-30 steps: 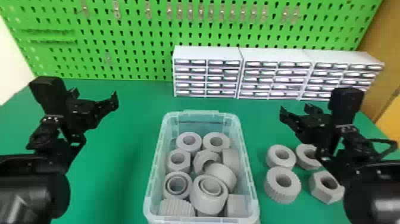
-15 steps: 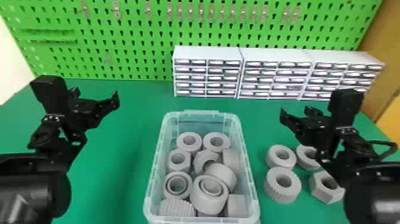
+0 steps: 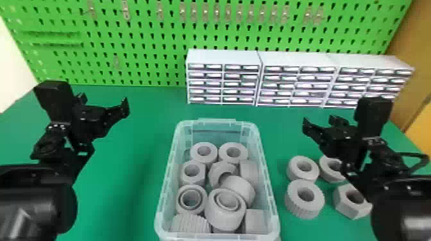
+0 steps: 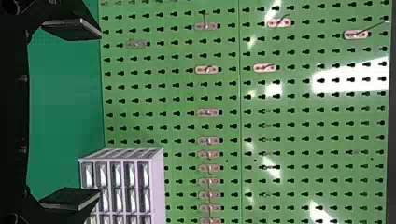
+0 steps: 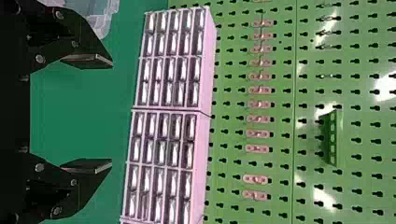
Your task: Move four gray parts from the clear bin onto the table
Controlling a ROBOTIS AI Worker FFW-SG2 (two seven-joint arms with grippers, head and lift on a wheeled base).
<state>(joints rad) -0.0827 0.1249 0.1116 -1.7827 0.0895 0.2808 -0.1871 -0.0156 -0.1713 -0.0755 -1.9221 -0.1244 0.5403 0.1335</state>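
Observation:
Left gripper (image 3: 104, 102) hangs open over the table's left part, away from the clear bin (image 3: 272, 179). Its two fingers stand wide apart in the left wrist view, the left gripper (image 4: 99, 113) holding nothing. Right of the bin, the right gripper (image 3: 320, 123) is above the table and also open; in the right wrist view nothing lies between the fingers of the right gripper (image 5: 111, 113). Many gray parts are heaped in the bin, among them a ring (image 3: 203, 159) and a larger ringed piece (image 3: 224, 216). Several more lie on the table, including a ribbed ring (image 3: 304, 206) and a hex nut (image 3: 348, 210), partly behind the right arm.
White drawer cabinets (image 3: 223, 59) line the back of the green table (image 3: 128, 192), below a green pegboard (image 3: 144, 38). Free surface lies left of the bin and between bin and cabinets. The bin's corner (image 5: 100, 21) reaches into the right wrist view.
My right gripper has stayed almost in place in the head view. The left one has hardly moved; bin and parts stay as they were.

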